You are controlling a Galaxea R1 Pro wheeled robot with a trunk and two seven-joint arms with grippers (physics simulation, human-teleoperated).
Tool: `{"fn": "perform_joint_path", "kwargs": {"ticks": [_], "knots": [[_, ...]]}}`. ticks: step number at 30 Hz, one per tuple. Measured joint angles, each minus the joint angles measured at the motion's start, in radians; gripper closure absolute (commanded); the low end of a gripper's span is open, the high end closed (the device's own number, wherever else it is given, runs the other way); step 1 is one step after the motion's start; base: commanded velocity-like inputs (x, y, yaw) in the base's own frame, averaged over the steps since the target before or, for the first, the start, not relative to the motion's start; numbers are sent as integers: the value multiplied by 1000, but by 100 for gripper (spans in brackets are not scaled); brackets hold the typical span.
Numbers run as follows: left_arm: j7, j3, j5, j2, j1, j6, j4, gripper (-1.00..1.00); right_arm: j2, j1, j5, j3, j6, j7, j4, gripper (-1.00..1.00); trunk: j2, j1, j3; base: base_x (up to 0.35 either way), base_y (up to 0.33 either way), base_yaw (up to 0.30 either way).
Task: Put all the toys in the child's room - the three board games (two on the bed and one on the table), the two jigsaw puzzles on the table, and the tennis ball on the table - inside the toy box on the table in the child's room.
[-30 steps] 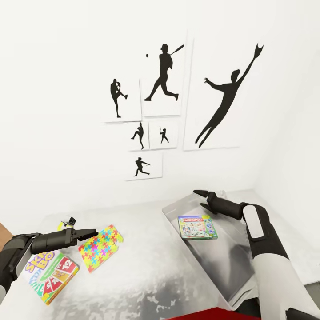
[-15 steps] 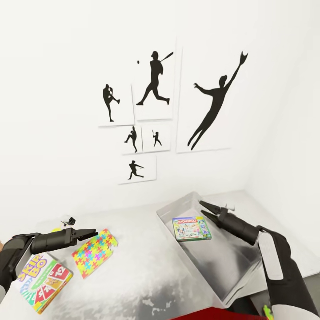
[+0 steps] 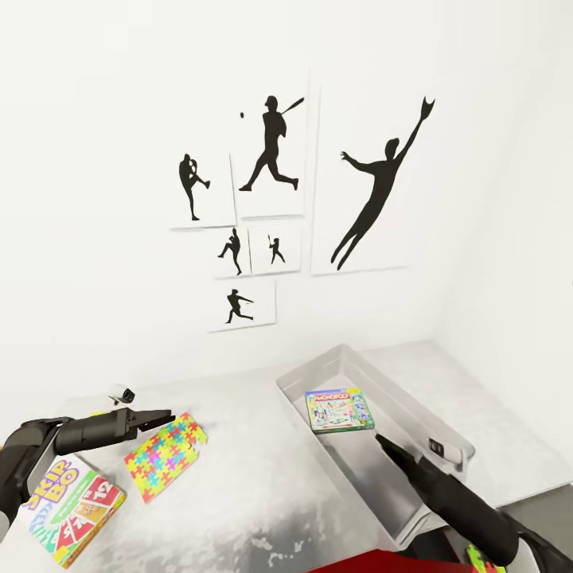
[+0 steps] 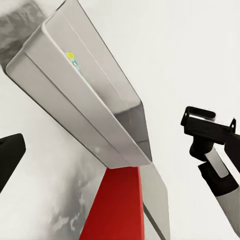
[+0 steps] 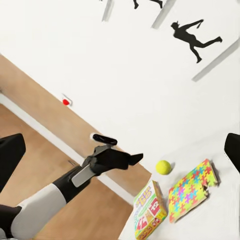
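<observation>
The light-grey toy box (image 3: 414, 414) stands on the table's (image 3: 263, 493) right side. A green-edged board game (image 3: 340, 410) lies flat inside it. My right gripper (image 3: 382, 440) hangs open and empty over the box's near end; its fingers (image 5: 11, 150) stand wide apart in the right wrist view. My left gripper (image 3: 159, 418) is open just above a jigsaw puzzle (image 3: 163, 455) on the left. A yellow-green, red and white board game (image 3: 72, 509) lies nearer me. The tennis ball (image 5: 163, 167) sits beyond the puzzle (image 5: 190, 190), mostly hidden behind my left arm in the head view.
Black silhouette pictures (image 3: 270, 151) hang on the white wall behind the table. The small white object (image 3: 122, 392) near the table's back left is the camera on my left wrist. A red chair (image 3: 382, 563) sits just under the table's front edge. Wood floor (image 5: 30, 125) lies left of the table.
My right arm has pulled back from the far end of the toy box to its near end. The head view has shifted slightly. The left arm has held still.
</observation>
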Motion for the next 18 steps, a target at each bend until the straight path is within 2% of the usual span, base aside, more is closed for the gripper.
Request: {"fn": "perform_joint_path", "kwargs": {"ticks": [4,18], "knots": [[0,0,0,0,0,0,0,-100,1,27,5,0,-59,28,-2,-100,0,0,0,0,0,-1],[0,0,0,-1,0,0,0,-100,-3,31,4,-1,-66,33,-1,-100,0,0,0,0,0,0]]}}
